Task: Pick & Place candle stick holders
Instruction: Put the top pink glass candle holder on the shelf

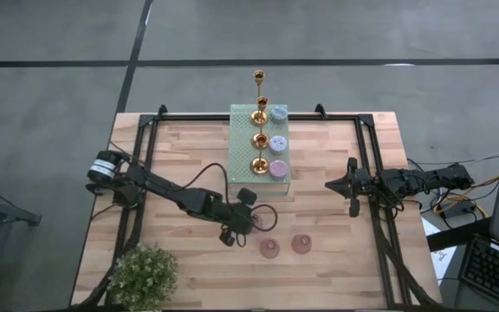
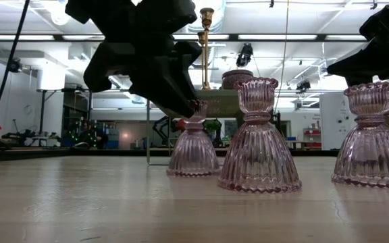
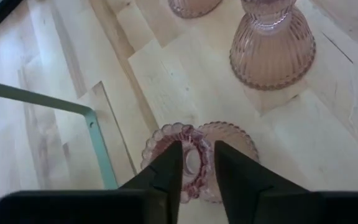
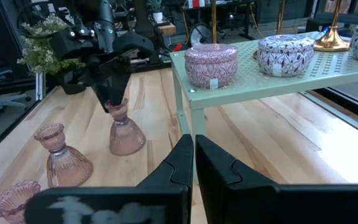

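Note:
Three pinkish clear glass candle stick holders stand on their flared bases on the wooden table. My left gripper (image 1: 230,234) is at the top of the left one (image 2: 193,152), its fingers closed in on the cup (image 3: 197,149). The other two (image 1: 269,249) (image 1: 301,244) stand free just to its right. Gold holders (image 1: 259,114) and squat lavender ones (image 1: 278,113) sit on the pale green perforated block (image 1: 243,165). My right gripper (image 1: 352,186) waits shut by the table's right edge. My left gripper has the holder by its scalloped top cup (image 3: 194,132). One finger (image 3: 171,163) lies over the cup's mouth and the other (image 3: 227,163) outside its rim. The fingers slant down from the table's left. The holder stands upright, its base (image 2: 193,169) on the table.
A bushy potted plant (image 1: 143,273) stands at the near left corner. The green block's thin leg (image 3: 101,155) is close beside the held holder. Black frame rails (image 1: 137,165) run along the table's left and right sides. Bare wood lies in front of the holders.

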Robot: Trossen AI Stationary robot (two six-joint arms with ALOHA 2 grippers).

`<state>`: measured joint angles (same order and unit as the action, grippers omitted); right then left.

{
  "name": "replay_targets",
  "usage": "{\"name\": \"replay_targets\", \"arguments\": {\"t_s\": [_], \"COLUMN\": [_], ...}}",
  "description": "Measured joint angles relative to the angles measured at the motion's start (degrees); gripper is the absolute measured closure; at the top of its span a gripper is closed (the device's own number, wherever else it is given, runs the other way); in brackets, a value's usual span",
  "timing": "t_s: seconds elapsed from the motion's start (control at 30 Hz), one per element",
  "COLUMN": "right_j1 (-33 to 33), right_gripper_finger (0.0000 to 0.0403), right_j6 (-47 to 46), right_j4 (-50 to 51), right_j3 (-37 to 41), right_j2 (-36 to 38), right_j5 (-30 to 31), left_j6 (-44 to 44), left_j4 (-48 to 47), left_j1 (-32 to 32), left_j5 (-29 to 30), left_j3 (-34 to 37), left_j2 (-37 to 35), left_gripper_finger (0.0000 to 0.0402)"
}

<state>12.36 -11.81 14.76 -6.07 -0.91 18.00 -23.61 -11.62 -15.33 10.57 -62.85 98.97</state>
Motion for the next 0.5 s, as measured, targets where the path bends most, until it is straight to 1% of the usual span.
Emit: {"name": "replay_targets", "arguments": {"t_s": [0.13, 0.23, 0.33, 0.5], "right_j1": [-0.02, -0.02, -0.02, 0.00], "right_gripper_finger": [0.0390, 0.0390, 0.0390, 0.0390], "right_j6": [0.00, 0.00, 0.00, 0.00], "right_j4": [0.00, 0.00, 0.00, 0.00], "right_j3": [0.00, 0.01, 0.02, 0.00], "right_j2": [0.00, 0.00, 0.00, 0.04], "right_j5": [0.00, 0.00, 0.00, -0.02], "left_j6": [0.33, 1.41, 3.13, 6.35], "left_j4": [-0.53, -1.95, -4.92, -11.24], "left_j1": [-0.18, -0.28, -0.41, -0.94], "left_j5": [-0.03, -0.13, -0.18, -0.72], "left_j3": [0.00, 0.00, 0.23, 0.39], "left_j2": [-0.24, -1.18, -3.31, -7.82], "left_gripper_finger": [0.0347, 0.0367, 0.0375, 0.0375]}}
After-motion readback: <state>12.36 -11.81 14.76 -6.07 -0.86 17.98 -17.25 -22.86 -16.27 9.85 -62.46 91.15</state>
